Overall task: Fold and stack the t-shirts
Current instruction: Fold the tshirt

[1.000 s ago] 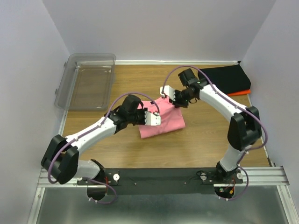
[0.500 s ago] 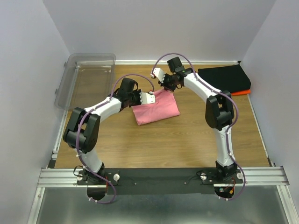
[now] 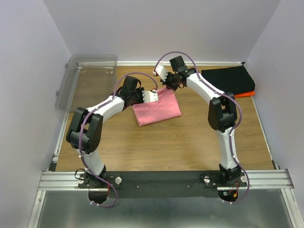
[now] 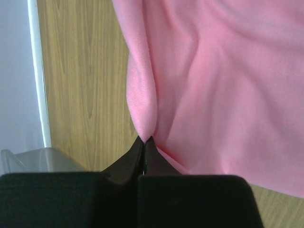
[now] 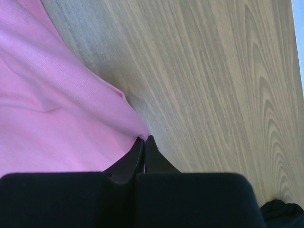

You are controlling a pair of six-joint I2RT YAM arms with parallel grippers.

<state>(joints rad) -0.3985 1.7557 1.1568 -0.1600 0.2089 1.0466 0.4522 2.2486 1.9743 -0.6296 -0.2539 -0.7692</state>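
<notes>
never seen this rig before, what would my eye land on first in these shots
The pink t-shirt stands out most, folded into a rough rectangle in the middle of the wooden table, with the left gripper and right gripper both pinched shut on its far edge. In the far right corner a folded black t-shirt lies on an orange t-shirt, and a clear plastic bin sits far left.

A light wood-grain surface (image 3: 190, 142) fills the middle of the frame, boxed in by plain pale lavender walls (image 3: 161, 28) at left, back and right. A white strip (image 3: 218, 62) edges its far side, and an aluminium rail (image 3: 52, 179) crosses the bottom.
</notes>
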